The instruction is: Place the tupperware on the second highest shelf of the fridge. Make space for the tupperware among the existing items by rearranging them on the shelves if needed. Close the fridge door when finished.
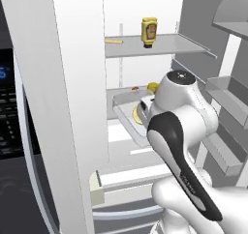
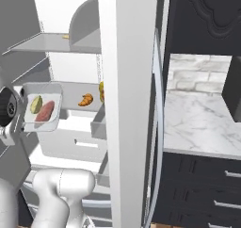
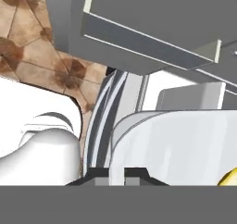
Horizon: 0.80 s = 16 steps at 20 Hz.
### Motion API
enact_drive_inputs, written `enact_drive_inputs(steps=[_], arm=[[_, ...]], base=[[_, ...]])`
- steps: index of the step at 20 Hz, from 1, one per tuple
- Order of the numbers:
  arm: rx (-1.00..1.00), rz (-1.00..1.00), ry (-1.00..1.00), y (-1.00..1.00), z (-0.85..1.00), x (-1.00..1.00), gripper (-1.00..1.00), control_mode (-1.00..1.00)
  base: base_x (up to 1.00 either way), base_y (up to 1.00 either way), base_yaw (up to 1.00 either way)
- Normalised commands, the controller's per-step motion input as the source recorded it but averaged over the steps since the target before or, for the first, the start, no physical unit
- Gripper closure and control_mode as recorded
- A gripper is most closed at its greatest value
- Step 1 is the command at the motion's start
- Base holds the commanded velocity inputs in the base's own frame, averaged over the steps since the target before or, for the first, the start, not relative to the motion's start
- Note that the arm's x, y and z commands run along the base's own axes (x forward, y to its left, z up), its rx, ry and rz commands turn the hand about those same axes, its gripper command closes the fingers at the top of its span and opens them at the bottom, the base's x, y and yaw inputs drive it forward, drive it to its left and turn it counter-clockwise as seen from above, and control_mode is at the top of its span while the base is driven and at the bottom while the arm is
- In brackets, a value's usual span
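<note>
The arm's white and dark links are seen closest in both base views, rising toward the open fridge (image 1: 77, 107). At the arm's end the tupperware (image 2: 41, 107) is carried at the front of the white cavity, level with the second highest shelf (image 2: 75, 91) and held tilted, so that its yellow piece and red-pink piece are shown in the right base view. In the hand view its translucent wall (image 3: 180, 144) is seen pinched at the rim between the two dark fingertips (image 3: 99, 174), so the jaws are closed on the tupperware.

Just behind it on that shelf an orange-brown croissant (image 2: 85, 100) lies, and beside this a yellow-orange jar (image 1: 153, 87) stands. On the shelf above, a yellow squeeze bottle (image 1: 149, 32) stands upright, with a thin yellow stick (image 1: 114, 41) lying well to its left. Door bins (image 1: 227, 95) are seen on the open door at the right. Beyond the fridge a marble tabletop (image 2: 202, 123) over dark cabinets is shown, and a black oven panel (image 1: 7, 112) at the far left.
</note>
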Motion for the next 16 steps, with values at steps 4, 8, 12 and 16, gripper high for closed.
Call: enact_drive_inputs(steps=[4,8,12,16], arm=[[-0.03,0.23,0.01,0.41,-0.41,1.0,1.0,-1.0],[-0.03,0.01,0.01,0.5,-0.1,1.0,1.0,-1.0],[0.0,0.0,0.0,0.44,-0.32,0.95,1.0,-1.0],[0.0,-0.01,0.0,0.08,-0.15,0.86,1.0,-1.0]], base=[[0.0,0.0,0.0],[0.0,0.0,0.0],[0.0,0.0,0.0],[0.0,0.0,0.0]])
